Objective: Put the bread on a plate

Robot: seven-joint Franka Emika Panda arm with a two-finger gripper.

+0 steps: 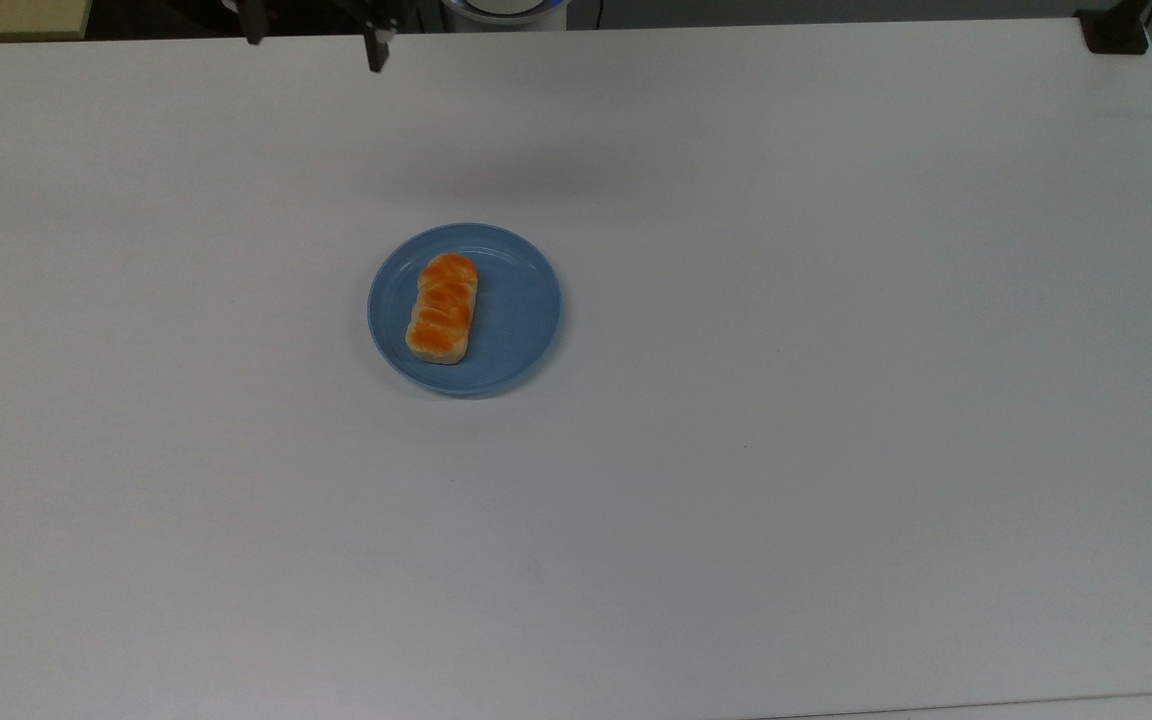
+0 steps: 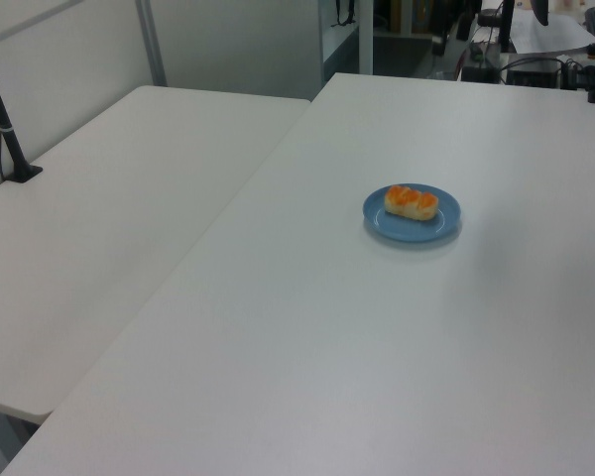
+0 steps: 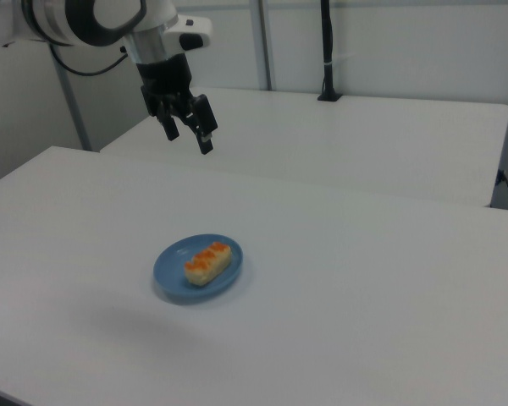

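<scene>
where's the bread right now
The bread lies on the blue plate, toward the top view's left side of it, with the open claw raised well clear.

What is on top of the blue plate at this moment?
The bread lies flat on the plate, braided top up, toward the top view's left half. The plate surface beneath the loaf is covered. The claw hangs open, apart from both.

White table (image 1: 836,400) fills top view. 2nd white table (image 2: 109,198) adjoins at left view's left, w/ black post (image 2: 5,129) clamped at its edge.
</scene>
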